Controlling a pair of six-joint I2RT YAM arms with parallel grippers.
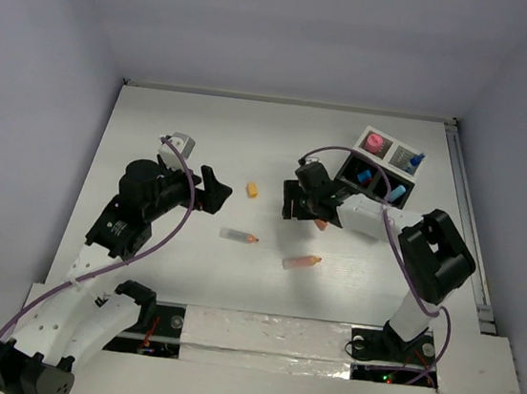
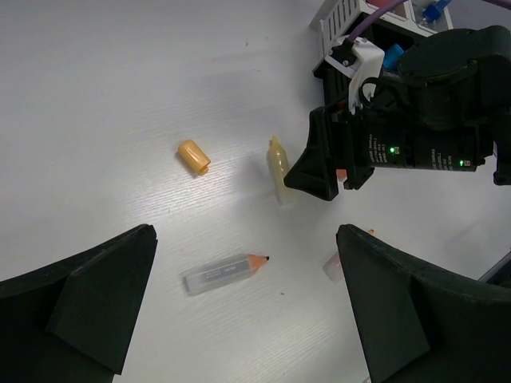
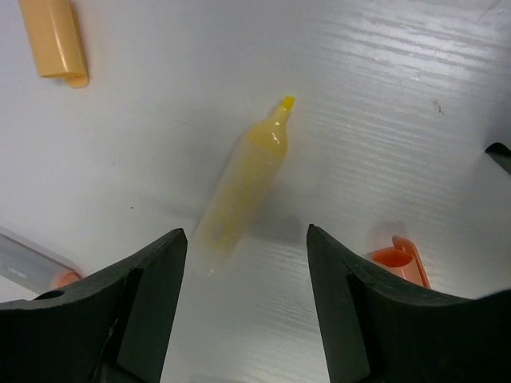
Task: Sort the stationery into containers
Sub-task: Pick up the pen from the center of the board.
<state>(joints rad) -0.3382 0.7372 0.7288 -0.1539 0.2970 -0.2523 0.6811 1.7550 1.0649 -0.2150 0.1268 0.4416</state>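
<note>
Right claw hangs low over the counter, near its middle, fingers apart and nothing clamped. From its own camera the yellow highlighter lies flat just beneath it. The blunt end sits in the gap between the two fingers and the tip points away. Contact with either finger: cannot tell, looks clear. In the top view the claw hides the highlighter. A small orange piece lies just beside the right-hand finger. Left claw is held above the counter to the left, well apart from the right one, fingers spread wide and empty. Loose on the counter between the two claws is a short yellow cap. Nearer the arm bases is a clear stick with an orange point. A second orange-tipped stick lies to its right. The black box, white-rimmed and divided into compartments, stands at the far right of the counter, behind the right arm. It holds a pink round piece in a far compartment and blue pieces in others.
</note>
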